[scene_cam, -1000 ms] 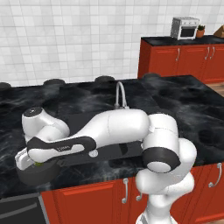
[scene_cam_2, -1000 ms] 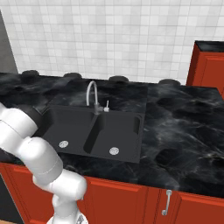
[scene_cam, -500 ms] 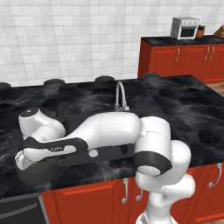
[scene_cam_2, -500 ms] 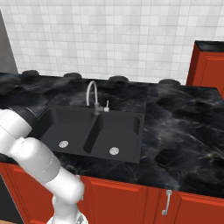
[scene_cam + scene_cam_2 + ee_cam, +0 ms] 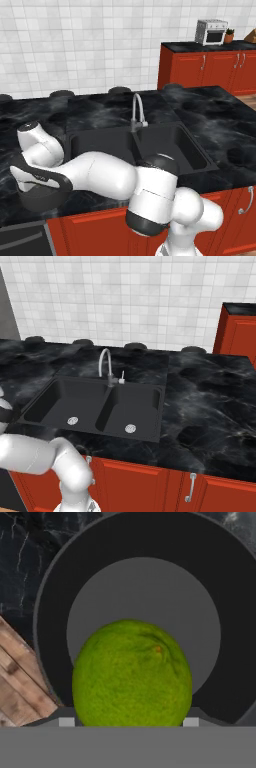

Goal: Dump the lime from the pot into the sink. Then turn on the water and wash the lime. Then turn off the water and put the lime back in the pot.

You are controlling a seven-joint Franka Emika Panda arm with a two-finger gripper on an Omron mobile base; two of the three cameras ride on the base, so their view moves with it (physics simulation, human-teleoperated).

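Note:
The lime (image 5: 131,674), yellow-green and round, sits between my fingertips (image 5: 66,722), right over the wide mouth of the dark grey pot (image 5: 55,587). My gripper (image 5: 128,722) is shut on the lime. In the left base view the pot (image 5: 44,196) stands on the black counter's front left corner, with my hand (image 5: 36,172) directly on top of it. To the right of the pot lies the black double sink (image 5: 160,145), its two basins (image 5: 100,401) bare, each with a silver drain (image 5: 130,428). No water shows at the gooseneck faucet (image 5: 106,363).
The pot stands close to the counter's front edge, with wooden floor (image 5: 20,677) visible beyond it. Dark round stool seats line the counter's far edge. A toaster oven (image 5: 211,31) sits on the far red cabinets. My arm's elbow (image 5: 150,200) hangs in front of the sink.
The arm's elbow has swung left and lower in front of the sink. The hand has stayed over the pot, sinking slightly toward it.

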